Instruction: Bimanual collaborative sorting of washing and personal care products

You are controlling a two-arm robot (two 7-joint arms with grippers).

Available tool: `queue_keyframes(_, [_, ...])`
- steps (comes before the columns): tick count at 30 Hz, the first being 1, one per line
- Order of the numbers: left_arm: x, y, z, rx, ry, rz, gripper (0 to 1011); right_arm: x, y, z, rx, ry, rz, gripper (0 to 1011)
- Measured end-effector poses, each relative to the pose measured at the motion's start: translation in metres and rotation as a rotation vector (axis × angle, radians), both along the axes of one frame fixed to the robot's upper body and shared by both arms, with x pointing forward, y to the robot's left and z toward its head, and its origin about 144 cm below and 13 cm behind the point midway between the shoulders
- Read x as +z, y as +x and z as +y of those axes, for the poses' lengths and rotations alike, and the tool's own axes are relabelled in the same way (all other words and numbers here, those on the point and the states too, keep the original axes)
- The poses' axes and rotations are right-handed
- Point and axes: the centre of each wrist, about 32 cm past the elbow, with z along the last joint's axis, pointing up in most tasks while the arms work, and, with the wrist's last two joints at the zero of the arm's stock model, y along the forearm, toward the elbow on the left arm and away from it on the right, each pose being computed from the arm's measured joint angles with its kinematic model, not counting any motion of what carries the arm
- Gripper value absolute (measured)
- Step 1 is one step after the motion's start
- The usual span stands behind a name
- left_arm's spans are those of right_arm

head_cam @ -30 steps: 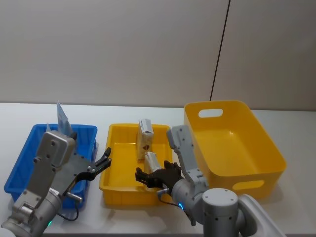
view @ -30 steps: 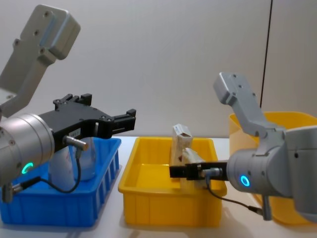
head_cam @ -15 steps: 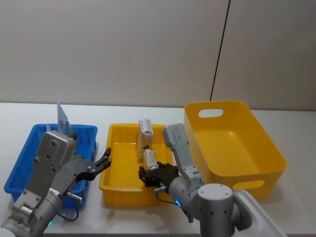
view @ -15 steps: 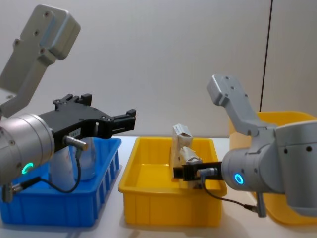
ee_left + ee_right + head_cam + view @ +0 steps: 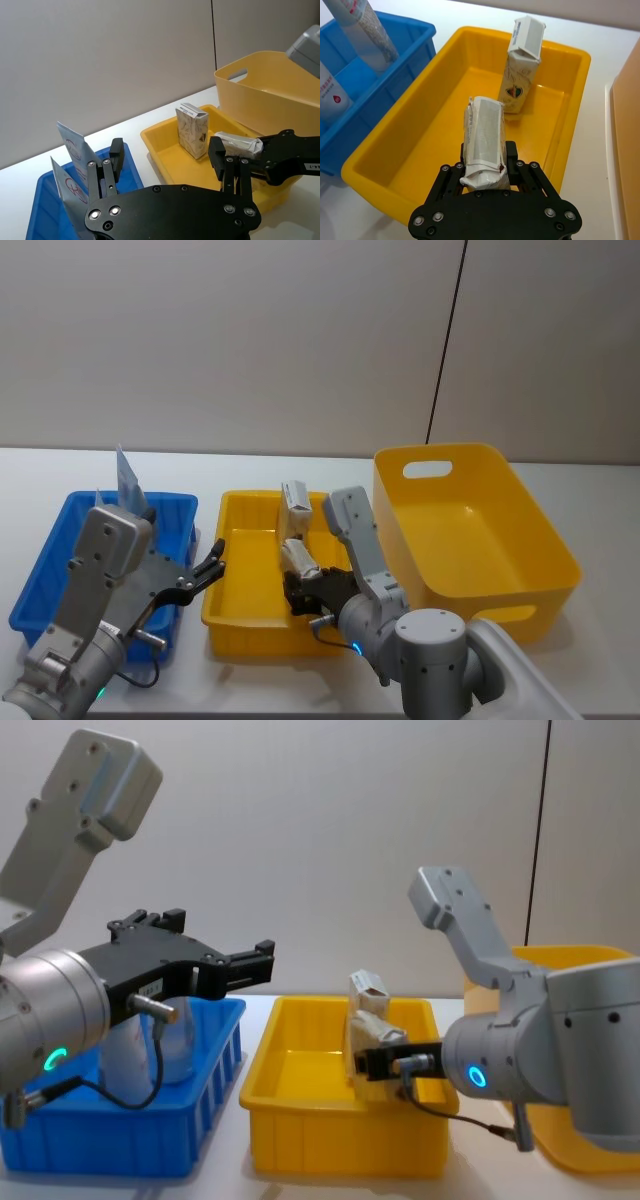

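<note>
My right gripper is shut on a small cream packet, holding it tilted in the shallow yellow tray. The right wrist view has the packet standing up between the black fingers. A second cream carton stands upright at the tray's far side. Pale-blue tubes with red marks lean in the blue bin. My left gripper hovers open and holding nothing by the blue bin's right edge, beside the tray.
A deep yellow bin with handle cut-outs stands to the right of the tray on the white table. The blue bin, tray and deep bin sit close together in a row. A plain wall is behind.
My right gripper has just closed on the cream packet in the tray. The left arm has stayed still.
</note>
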Motion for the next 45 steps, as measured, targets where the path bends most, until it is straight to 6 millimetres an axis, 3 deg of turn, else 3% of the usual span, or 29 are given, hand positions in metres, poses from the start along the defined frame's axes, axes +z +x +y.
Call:
queue_keyframes(21, [0.0,0.0,0.0,0.0,0.0,0.0,1001,0.01,-0.011,-0.009,0.035,0.045,-0.237,361])
queue_keyframes(35, [0.0,0.0,0.0,0.0,0.0,0.0,1001,0.033,-0.018,-0.047,-0.07,0.058,-0.394,361])
queue_keyframes(45, [0.0,0.0,0.0,0.0,0.0,0.0,1001,0.043,-0.021,-0.081,-0.175,0.014,-0.395,361])
